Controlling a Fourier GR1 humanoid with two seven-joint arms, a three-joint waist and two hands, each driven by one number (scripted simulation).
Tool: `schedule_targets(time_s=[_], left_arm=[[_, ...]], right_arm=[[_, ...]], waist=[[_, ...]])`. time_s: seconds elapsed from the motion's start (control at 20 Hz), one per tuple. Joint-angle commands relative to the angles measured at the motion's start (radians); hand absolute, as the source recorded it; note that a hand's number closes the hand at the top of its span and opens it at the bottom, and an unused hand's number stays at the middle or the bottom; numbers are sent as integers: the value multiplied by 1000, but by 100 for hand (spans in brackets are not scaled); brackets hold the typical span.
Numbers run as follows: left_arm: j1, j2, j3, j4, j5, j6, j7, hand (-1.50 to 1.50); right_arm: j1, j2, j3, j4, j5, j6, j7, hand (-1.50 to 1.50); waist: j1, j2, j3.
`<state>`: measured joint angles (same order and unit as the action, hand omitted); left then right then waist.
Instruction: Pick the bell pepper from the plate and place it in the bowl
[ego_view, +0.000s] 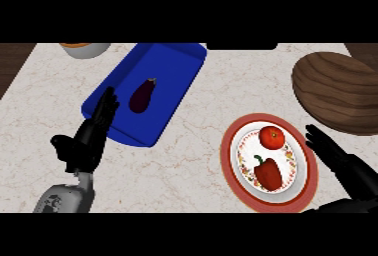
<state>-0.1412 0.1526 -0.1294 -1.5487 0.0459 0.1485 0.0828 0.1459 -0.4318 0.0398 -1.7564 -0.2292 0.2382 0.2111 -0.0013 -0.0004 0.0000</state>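
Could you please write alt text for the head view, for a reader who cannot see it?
A red bell pepper and a tomato lie on a red-rimmed plate, with the open right hand just beside it. A wooden bowl sits beyond. The open left hand rests by a blue tray holding an eggplant.

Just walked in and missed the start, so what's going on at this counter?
Nothing is being held yet. The red bell pepper lies on the red-rimmed plate beside a tomato. The right hand is open just right of the plate, fingers straight. The wooden bowl sits beyond it, with nothing visible inside. The left hand is open at the edge of a blue tray holding an eggplant.
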Motion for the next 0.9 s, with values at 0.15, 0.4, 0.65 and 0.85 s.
schedule_targets(time_s=[0.15, 0.4, 0.65, 0.85], left_arm=[[6, -24, 31, 33, -8, -31, -38, 0], [15, -25, 46, -31, -20, -56, 19, 0], [-20, -68, 45, 2, -47, -40, 19, 0], [-8, -61, 44, -27, -67, -46, 46, 0]], right_arm=[[-32, 59, -82, 96, -41, 97, -86, -150], [2, 123, -76, -20, -51, 78, 45, -150], [-2, 190, -55, 23, 1, 80, 16, -150], [33, 238, -31, 97, 49, 93, -61, -150]], waist=[[1, 0, 0], [0, 0, 0], [0, 0, 0], [-1, 0, 0]])
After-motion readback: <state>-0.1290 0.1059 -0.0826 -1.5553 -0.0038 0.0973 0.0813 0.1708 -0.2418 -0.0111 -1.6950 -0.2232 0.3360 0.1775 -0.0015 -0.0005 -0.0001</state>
